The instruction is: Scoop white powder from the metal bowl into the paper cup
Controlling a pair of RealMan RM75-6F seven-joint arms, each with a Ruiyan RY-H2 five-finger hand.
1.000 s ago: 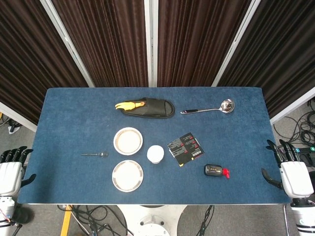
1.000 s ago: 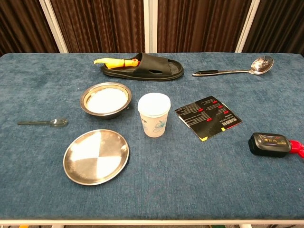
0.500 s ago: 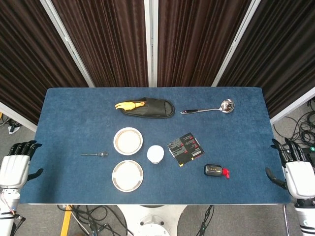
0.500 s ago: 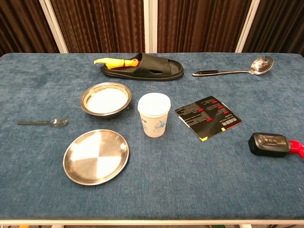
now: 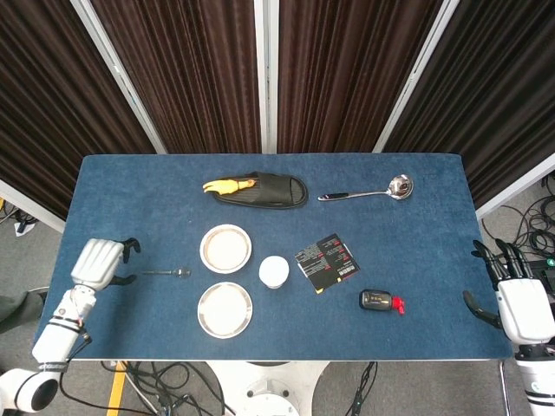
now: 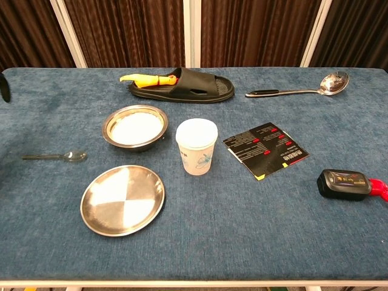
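The metal bowl (image 5: pixel 225 248) holds white powder and stands left of centre; the chest view shows the bowl (image 6: pixel 134 126) too. Just to its right is the white paper cup (image 5: pixel 274 271), upright and printed blue on the side (image 6: pixel 196 145). A small spoon (image 5: pixel 169 272) lies flat to the left of the bowl, handle pointing left. My left hand (image 5: pixel 100 262) hovers over the table's left part, just left of the spoon handle, fingers apart and holding nothing. My right hand (image 5: pixel 520 308) hangs off the table's right edge, fingers spread and empty.
A flat metal plate (image 5: pixel 225 309) lies in front of the bowl. At the back are a black slipper (image 5: pixel 264 190) with a yellow object (image 5: pixel 227 185) and a long ladle (image 5: pixel 368 192). A black card (image 5: pixel 326 263) and a black bottle (image 5: pixel 379 301) lie right of the cup.
My left hand has come in from beyond the table's left edge to just beside the spoon handle. The right hand has barely shifted. Nothing on the table has moved.
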